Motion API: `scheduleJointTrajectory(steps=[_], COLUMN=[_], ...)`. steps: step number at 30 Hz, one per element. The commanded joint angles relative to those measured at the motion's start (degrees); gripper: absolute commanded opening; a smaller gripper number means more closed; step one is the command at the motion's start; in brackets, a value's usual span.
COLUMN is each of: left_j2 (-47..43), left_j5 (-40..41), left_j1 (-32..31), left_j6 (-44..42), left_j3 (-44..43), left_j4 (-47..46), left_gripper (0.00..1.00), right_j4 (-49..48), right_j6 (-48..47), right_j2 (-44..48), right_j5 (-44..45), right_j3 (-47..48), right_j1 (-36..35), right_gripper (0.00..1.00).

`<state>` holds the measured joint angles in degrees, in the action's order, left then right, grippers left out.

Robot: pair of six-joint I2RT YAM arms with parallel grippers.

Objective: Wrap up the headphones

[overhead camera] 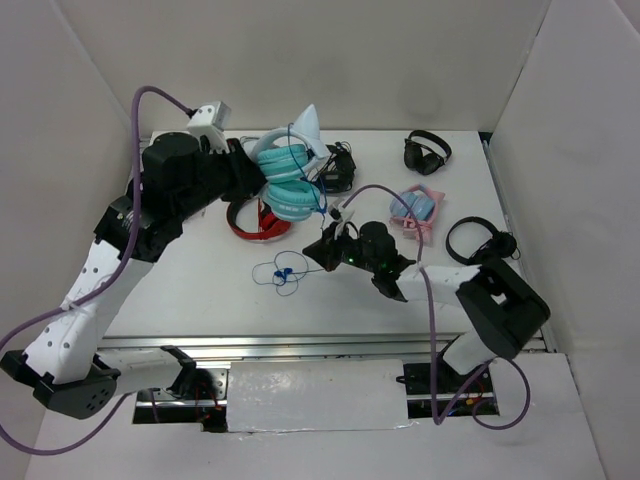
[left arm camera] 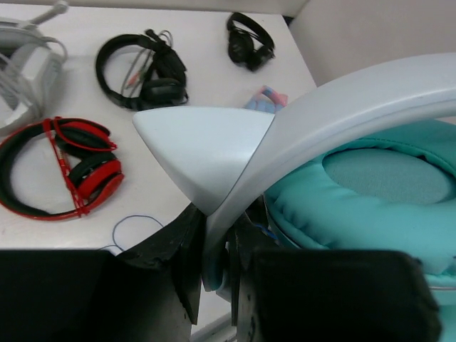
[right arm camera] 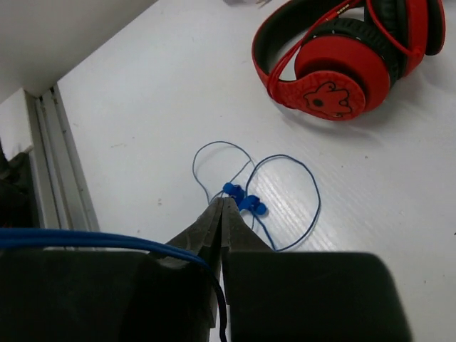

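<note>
The teal headphones (overhead camera: 285, 178) are held up over the far middle of the table, with a white pointed ear part (overhead camera: 308, 125) on top. My left gripper (overhead camera: 252, 172) is shut on their white band (left arm camera: 214, 235), just below the white ear part (left arm camera: 199, 146) and next to a teal cup (left arm camera: 370, 192). A thin blue cable (overhead camera: 283, 272) lies in loops on the table with its two blue earbuds (right arm camera: 242, 198). My right gripper (overhead camera: 320, 250) is just above these loops. Its jaws (right arm camera: 224, 205) are shut, with a stretch of the blue cable (right arm camera: 85, 240) running between the fingers.
Red-and-black headphones (overhead camera: 255, 220) lie under the teal pair and also show in the right wrist view (right arm camera: 335, 64). Pale blue-and-pink headphones (overhead camera: 415, 208) lie at the right. Black headphones (overhead camera: 427, 152) lie at the far right, another black pair (overhead camera: 480, 240) nearer, and a third (overhead camera: 335, 170) behind the teal pair. Walls close in three sides.
</note>
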<state>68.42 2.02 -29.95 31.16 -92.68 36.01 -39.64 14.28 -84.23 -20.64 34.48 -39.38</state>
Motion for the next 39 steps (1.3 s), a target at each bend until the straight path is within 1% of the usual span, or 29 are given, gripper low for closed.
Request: scheduleJointTrajectory(steps=[1,4,6,7,9,10,11,12,13,14,15,16,18,19,20,23,25,28,29,30,33,34,36,39], left_j2=[-0.5,-1.4,-3.0,-3.7,-6.0,-6.8,-7.9,-8.0,-8.0,-7.7,-7.5,-7.3,-6.3,-5.8,-4.7,-2.3,-0.4,2.1,4.0,5.1,10.1,12.4,14.4,16.2], left_j5=[-4.6,-7.2,-7.4,-8.3,-9.6,-10.6,-10.5,-9.9,-9.1,-7.2,-6.8,-6.2,-3.4,-2.4,3.7,10.2,13.5,18.4,20.2,25.1,32.5,35.5,37.4,36.9], left_j1=[-1.7,-3.1,-3.9,-4.7,-5.5,-6.0,-7.6,-8.4,-10.7,-11.8,-12.9,-15.4,-17.6,-19.8,-20.9,-24.9,-27.2,-29.3,-29.4,-29.5,-29.5,-29.0,-27.5,-25.0], left_j6=[-1.1,-2.5,-3.6,-4.6,-5.0,-5.3,-5.5,-5.6,-5.8,-6.1,-6.5,-7.2,-8.0,-8.5,-8.6,-9.1,-9.4,-8.6,-7.7,-6.6,-0.4,2.0,4.8,4.6], left_j3=[-2.4,-1.3,1.7,3.0,8.3,10.0,13.5,14.8,15.9,17.8,18.6,19.2,21.1,21.6,21.8,22.7,23.6,24.7,24.9,24.8,23.7,22.5,21.1,20.6], left_j4=[-4.7,-5.3,-6.1,-6.6,-9.0,-10.1,-11.0,-11.4,-11.5,-11.6,-11.6,-11.5,-11.1,-9.8,-8.5,-5.4,-4.5,-2.4,-0.7,0.8,6.4,7.7,10.3,9.6], left_gripper=[0.0,0.0,0.0,0.0,0.0,0.0,0.0,0.0,0.0,0.0,0.0,0.0,0.0,0.0,0.0,0.0,0.0,0.0,0.0,0.0,0.0,0.0,0.0,0.0], right_j4=[-16.1,-16.4,-14.9,-14.2,-11.2,-9.4,-6.0,-4.5,-3.0,-0.1,1.1,2.2,5.8,6.9,9.4,15.9,18.3,22.8,24.7,25.4,27.9,28.7,29.7,32.0], right_j6=[2.5,3.3,4.4,4.3,4.0,3.6,3.2,2.9,2.5,2.5,2.9,2.7,1.9,1.1,-0.7,-4.9,-6.6,-10.0,-10.5,-10.9,-12.3,-12.9,-13.6,-13.7], right_j2=[-6.0,-8.1,-8.8,-8.8,-8.7,-8.8,-8.8,-9.3,-9.4,-9.6,-9.8,-9.7,-8.2,-7.3,-6.3,-2.9,-0.2,2.5,4.6,5.7,10.2,11.4,15.6,20.8], right_j5=[3.0,1.8,0.8,-0.2,-2.2,-3.3,-3.6,-3.3,-3.2,-3.1,-4.2,-4.9,-5.6,-5.4,-5.0,-3.6,-4.2,-4.1,-4.1,-4.5,-4.0,-3.4,-0.8,1.9], right_j3=[1.8,4.7,6.6,7.3,9.7,10.9,12.3,14.7,16.3,17.7,20.4,21.8,24.7,25.5,26.8,29.2,31.3,33.3,33.8,33.7,33.2,32.9,31.6,31.0], right_j1=[0.2,3.0,5.2,7.8,11.0,13.9,15.2,16.6,17.8,20.6,21.8,23.0,25.6,26.1,27.0,28.1,28.9,29.3,29.1,28.8,27.5,26.0,24.4,21.4], right_gripper=[0.0,0.0,0.0,0.0,0.0,0.0,0.0,0.0,0.0,0.0,0.0,0.0,0.0,0.0,0.0,0.0,0.0,0.0,0.0,0.0,0.0,0.0,0.0,0.0])
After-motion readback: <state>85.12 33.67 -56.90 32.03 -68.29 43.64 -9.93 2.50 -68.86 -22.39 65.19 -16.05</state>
